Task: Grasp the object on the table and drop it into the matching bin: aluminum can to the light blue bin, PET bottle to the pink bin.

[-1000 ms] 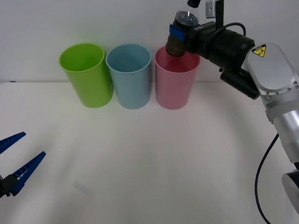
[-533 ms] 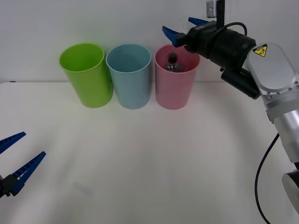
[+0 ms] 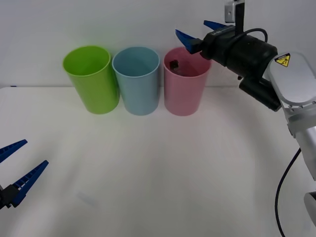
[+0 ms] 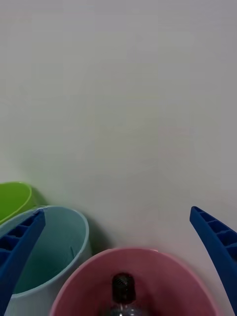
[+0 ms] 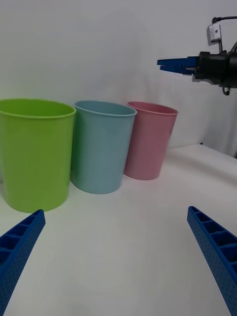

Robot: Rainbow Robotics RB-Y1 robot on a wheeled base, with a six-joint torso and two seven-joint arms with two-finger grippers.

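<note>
The PET bottle lies inside the pink bin; its black cap and a bit of clear shoulder show below the rim. My right gripper hovers open just above that bin's mouth, nothing between its blue fingers. The light blue bin stands to the left of the pink one, touching or nearly so. My left gripper hangs open low over the table at its front left, far from the bins. In the left wrist view the right gripper shows above the pink bin.
A lime green bin stands at the left end of the row, beside the light blue bin. All three line up against the white back wall. The right arm's black forearm reaches in from the right.
One second ago the right gripper held the bottle over the pink bin. It opened, the bottle fell in and settled lower, and the gripper drew slightly to the right.
</note>
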